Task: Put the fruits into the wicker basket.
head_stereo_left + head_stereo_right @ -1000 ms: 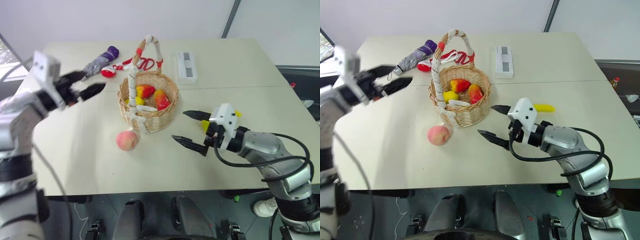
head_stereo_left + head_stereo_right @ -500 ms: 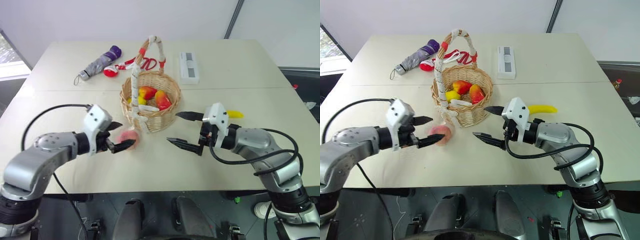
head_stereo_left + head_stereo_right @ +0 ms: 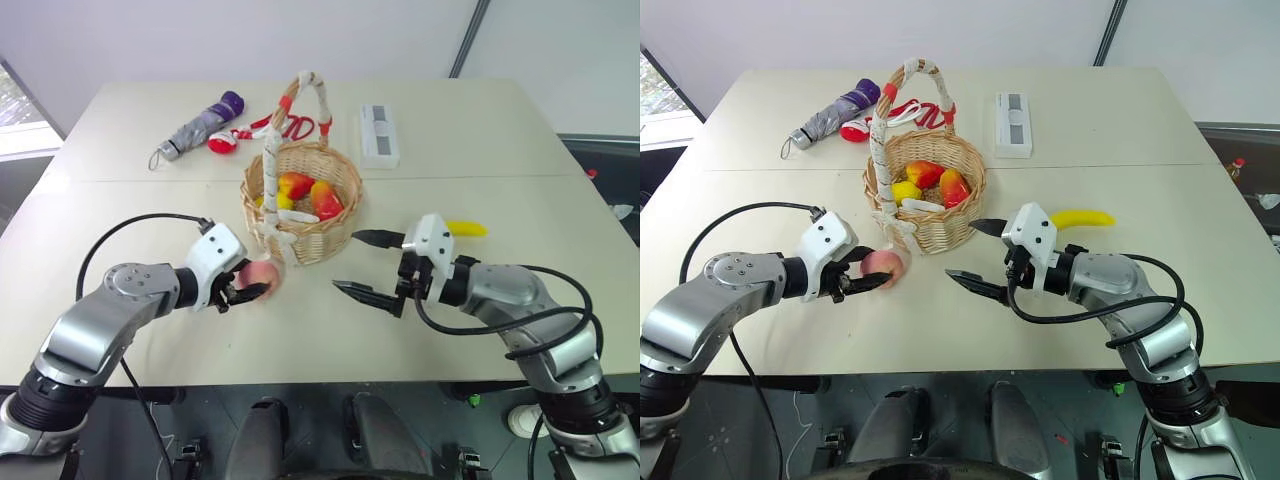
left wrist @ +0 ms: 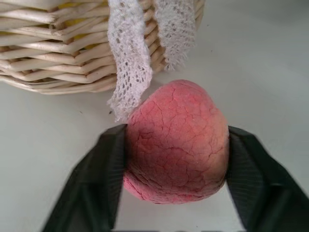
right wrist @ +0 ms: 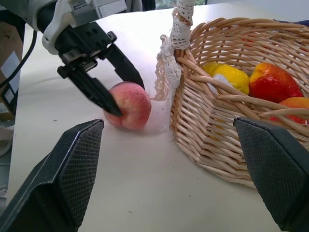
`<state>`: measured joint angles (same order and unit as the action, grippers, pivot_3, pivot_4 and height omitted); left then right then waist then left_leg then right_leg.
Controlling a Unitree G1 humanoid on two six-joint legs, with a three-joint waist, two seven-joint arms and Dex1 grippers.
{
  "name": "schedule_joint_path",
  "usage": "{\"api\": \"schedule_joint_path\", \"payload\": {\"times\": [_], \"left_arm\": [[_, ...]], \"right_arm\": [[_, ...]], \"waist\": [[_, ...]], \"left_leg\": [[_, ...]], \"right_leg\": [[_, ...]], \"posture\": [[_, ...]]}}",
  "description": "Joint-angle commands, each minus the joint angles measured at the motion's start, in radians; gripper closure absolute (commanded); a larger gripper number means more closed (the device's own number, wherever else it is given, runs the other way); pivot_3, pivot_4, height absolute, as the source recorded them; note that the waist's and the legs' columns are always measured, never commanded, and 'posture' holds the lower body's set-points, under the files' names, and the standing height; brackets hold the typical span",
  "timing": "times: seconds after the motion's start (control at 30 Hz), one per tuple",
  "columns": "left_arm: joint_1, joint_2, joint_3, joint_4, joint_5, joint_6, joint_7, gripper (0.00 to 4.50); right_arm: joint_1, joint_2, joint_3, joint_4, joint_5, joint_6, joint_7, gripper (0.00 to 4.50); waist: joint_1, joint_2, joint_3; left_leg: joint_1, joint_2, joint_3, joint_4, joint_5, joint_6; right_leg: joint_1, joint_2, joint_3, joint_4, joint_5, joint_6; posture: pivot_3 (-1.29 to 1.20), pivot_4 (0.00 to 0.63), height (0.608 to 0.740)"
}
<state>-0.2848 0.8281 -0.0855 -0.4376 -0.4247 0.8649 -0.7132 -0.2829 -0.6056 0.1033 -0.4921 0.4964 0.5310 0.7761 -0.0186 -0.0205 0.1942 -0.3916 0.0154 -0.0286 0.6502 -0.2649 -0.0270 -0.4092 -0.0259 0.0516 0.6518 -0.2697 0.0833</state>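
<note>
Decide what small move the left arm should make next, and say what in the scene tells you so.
Probably lift. The left end effector is shut on the peach, which seems to rest on the table beside the basket. Raising it above the rim should come before carrying it over the fruit inside.

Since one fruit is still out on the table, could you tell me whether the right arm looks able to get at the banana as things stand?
Probably yes. The banana lies alone on the bare table just beyond the right gripper, whose jaws stand open and empty. Nothing lies between them, though the gripper now points away from it, toward the basket.
</note>
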Motion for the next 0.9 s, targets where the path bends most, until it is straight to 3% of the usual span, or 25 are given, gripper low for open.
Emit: {"api": "schedule_joint_path", "payload": {"times": [0.03,0.2,0.3,0.5,0.73,0.9], "left_arm": [[0.031,0.034,0.155,0.014,-0.034,-0.091,-0.065,2.12],[-0.022,0.003,0.44,0.132,-0.173,-0.074,-0.049,2.12],[-0.117,-0.016,0.489,0.172,-0.21,-0.069,-0.004,2.12],[-0.296,-0.079,0.38,0.265,-0.148,-0.11,0.067,2.12],[-0.293,-0.079,0.313,0.294,-0.147,-0.14,-0.007,2.12],[-0.26,-0.08,0.341,0.246,-0.21,-0.101,-0.045,2.12]], "right_arm": [[-0.003,0.001,-0.021,-0.046,0.009,-0.012,0.0,0.0],[-0.018,0.001,-0.021,-0.024,0.002,-0.022,0.007,0.0],[-0.029,0.007,-0.014,-0.01,-0.004,-0.029,0.013,0.0],[-0.05,0.014,-0.001,0.009,-0.011,-0.04,0.023,0.0],[-0.045,0.011,-0.019,-0.004,-0.018,-0.035,0.013,0.0],[-0.032,0.009,-0.024,-0.018,-0.018,-0.03,-0.002,0.0]], "waist": [[-0.002,0.0,0.0],[0.002,0.0,0.0],[0.005,0.0,0.0],[0.006,-0.001,0.0],[-0.002,-0.001,0.0],[0.001,-0.001,0.0]], "left_leg": [[0.0,0.001,0.0,0.0,0.0,0.0],[0.0,0.001,0.0,0.0,0.0,0.0],[0.0,0.0,0.0,0.001,0.0,0.0],[-0.001,-0.001,0.0,0.001,0.0,0.0],[-0.001,-0.001,0.0,0.0,0.0,0.0],[-0.001,0.0,0.0,0.0,0.0,0.0]], "right_leg": [[0.0,0.0,0.0,0.0,0.0,0.0],[0.0,0.0,-0.001,0.0,0.0,0.0],[0.0,-0.001,-0.001,0.0,0.0,0.0],[0.001,-0.001,-0.001,0.0,0.0,0.0],[-0.001,0.0,-0.001,0.0,0.0,0.0],[-0.001,0.0,-0.001,0.0,0.0,0.0]], "posture": [[0.0,0.15,0.74],[0.0,0.15,0.74],[0.0,0.15,0.74],[0.0,0.15,0.74],[0.0,0.15,0.74],[0.0,0.15,0.74]]}}
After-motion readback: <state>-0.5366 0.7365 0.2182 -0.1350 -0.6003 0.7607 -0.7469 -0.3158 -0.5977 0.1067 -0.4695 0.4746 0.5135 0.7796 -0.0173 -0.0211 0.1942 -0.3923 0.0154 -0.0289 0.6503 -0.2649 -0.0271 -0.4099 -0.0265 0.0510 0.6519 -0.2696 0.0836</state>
